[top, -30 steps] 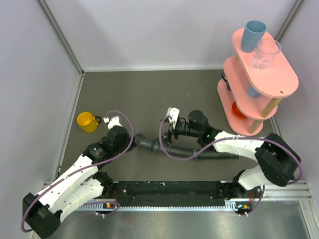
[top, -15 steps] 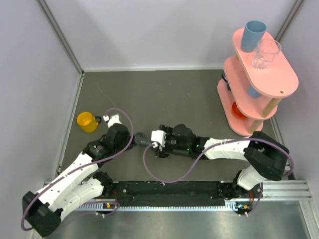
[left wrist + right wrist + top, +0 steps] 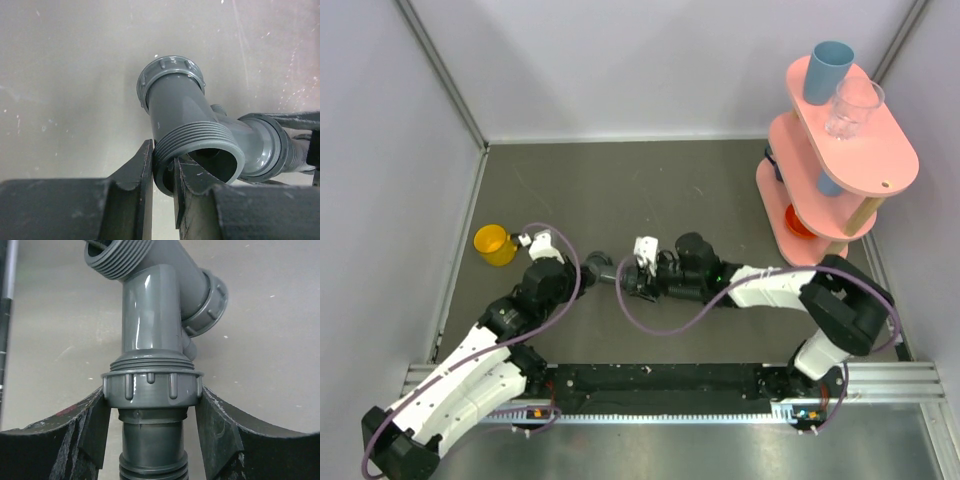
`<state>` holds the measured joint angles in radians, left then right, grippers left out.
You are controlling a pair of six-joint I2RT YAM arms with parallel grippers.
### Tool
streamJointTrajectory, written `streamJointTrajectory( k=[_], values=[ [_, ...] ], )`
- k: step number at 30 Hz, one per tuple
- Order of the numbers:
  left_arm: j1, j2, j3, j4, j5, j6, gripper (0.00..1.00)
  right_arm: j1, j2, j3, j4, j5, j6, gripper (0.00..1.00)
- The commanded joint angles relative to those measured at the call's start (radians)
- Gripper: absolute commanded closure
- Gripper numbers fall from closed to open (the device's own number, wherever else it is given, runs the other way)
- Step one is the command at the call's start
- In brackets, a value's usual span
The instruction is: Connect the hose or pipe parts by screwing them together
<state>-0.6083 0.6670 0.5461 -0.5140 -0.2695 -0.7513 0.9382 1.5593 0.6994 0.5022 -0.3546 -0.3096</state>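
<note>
Two parts: fitting point(image 3: 180, 110) and hose point(image 3: 152, 472), end to end near the middle of the table point(image 3: 620, 190), between the two grippers.
Left gripper point(image 3: 162, 175): clenched on the rim of the fitting's open threaded port, one finger outside the wall and one inside the mouth.
Right gripper point(image 3: 151, 396): its fingers press on both sides of the collar point(image 3: 152, 387), grasping it where the hose meets the fitting.
Key relation: the collar lies straight ahead of the right gripper. The hose, collar and fitting leg share one long axis that runs along the gripper's own pointing line, so a wrist roll should turn the collar about it.
Axis on table: roughly left to right in the top view, with the fitting on the left and the hose on the right, mostly hidden under the right arm.
Nearer arm: right for the collar, left for the fitting body.
Joint: a ridge of thread shows just above the collar, so it is probably not screwed home yet.
In the way: a purple cable point(image 3: 660, 325) loops just beside the right wrist and may drag as it rolls.
Around: a yellow cup point(image 3: 494, 244) near the left gripper and a pink rack point(image 3: 840, 160) well apart at far right.
</note>
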Motion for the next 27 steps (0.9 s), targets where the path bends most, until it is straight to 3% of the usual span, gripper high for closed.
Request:
streamJointTrajectory(
  k=[1, 6, 11, 12, 14, 15, 18, 22, 27],
  values=[
    [-0.011, -0.108, -0.118, 0.224, 0.121, 0.067, 1.00, -0.174, 0.099, 0.174, 0.125, -0.272, 0.364, 0.72],
    [-0.011, -0.230, -0.207, 0.374, 0.173, 0.136, 1.00, -0.260, 0.197, 0.255, 0.148, -0.484, 0.593, 0.82],
    [-0.011, -0.340, -0.299, 0.479, 0.162, 0.158, 1.00, -0.294, 0.217, 0.221, 0.303, -0.514, 0.695, 0.97],
    [-0.011, -0.343, -0.287, 0.435, 0.152, 0.152, 1.00, -0.294, 0.208, 0.212, 0.303, -0.494, 0.667, 0.99],
    [-0.011, -0.345, -0.265, 0.388, 0.128, 0.138, 0.85, -0.296, 0.191, 0.190, 0.274, -0.477, 0.633, 1.00],
    [-0.011, -0.343, -0.243, 0.341, 0.121, 0.130, 0.58, -0.294, 0.168, 0.189, 0.256, -0.459, 0.588, 1.00],
    [-0.011, -0.343, -0.189, 0.249, 0.087, 0.081, 0.34, -0.294, 0.112, 0.163, 0.179, -0.414, 0.486, 1.00],
    [-0.011, -0.346, -0.118, 0.162, 0.069, 0.053, 0.30, -0.288, 0.010, 0.123, 0.108, -0.363, 0.338, 1.00],
    [-0.010, -0.299, 0.033, 0.054, 0.102, 0.040, 0.29, -0.188, -0.154, 0.010, 0.035, -0.152, -0.072, 1.00]
  ],
)
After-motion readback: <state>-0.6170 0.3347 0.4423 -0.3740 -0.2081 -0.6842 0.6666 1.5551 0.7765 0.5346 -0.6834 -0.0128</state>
